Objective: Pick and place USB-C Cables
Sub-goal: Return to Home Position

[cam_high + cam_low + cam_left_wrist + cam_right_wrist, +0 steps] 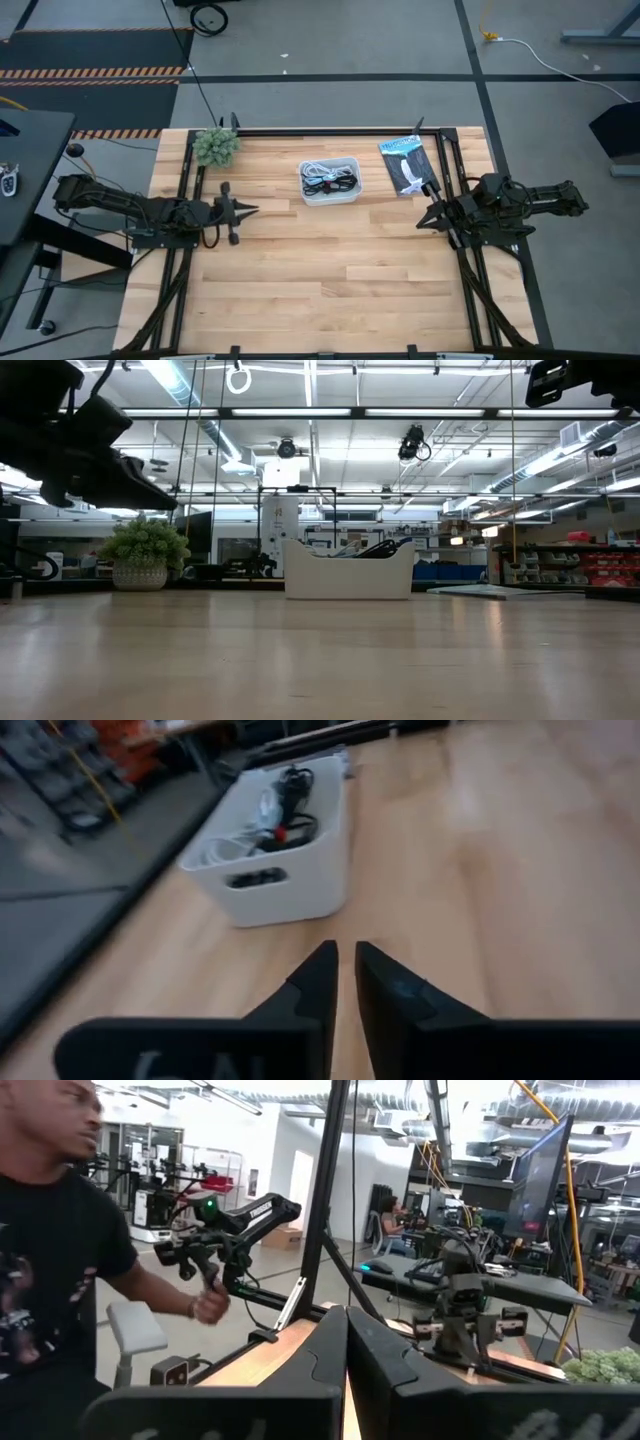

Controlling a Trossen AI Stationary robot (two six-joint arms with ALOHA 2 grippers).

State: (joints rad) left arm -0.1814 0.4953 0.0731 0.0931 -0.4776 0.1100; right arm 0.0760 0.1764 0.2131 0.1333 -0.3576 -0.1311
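Note:
The white tray point(330, 182) stands at the table's far middle. Inside it lie the USB-C cables: a white bundle point(228, 848) and black bundles point(292, 790), one showing a red tie point(277, 833). In the low view a black cable point(376, 548) pokes above the tray's rim. My left gripper point(250, 210) hovers shut above the table, left of the tray and pointing at it; its fingers point(345, 970) show nearly closed. My right gripper point(422, 222) is shut at the table's right side, raised and holding nothing point(346, 1325).
A small potted plant point(216, 146) sits at the far left corner. A flat black-and-blue packet point(406, 163) lies right of the tray. A person point(60, 1250) holding a control arm stands at the table's near side. Bare wood fills the near half point(330, 290).

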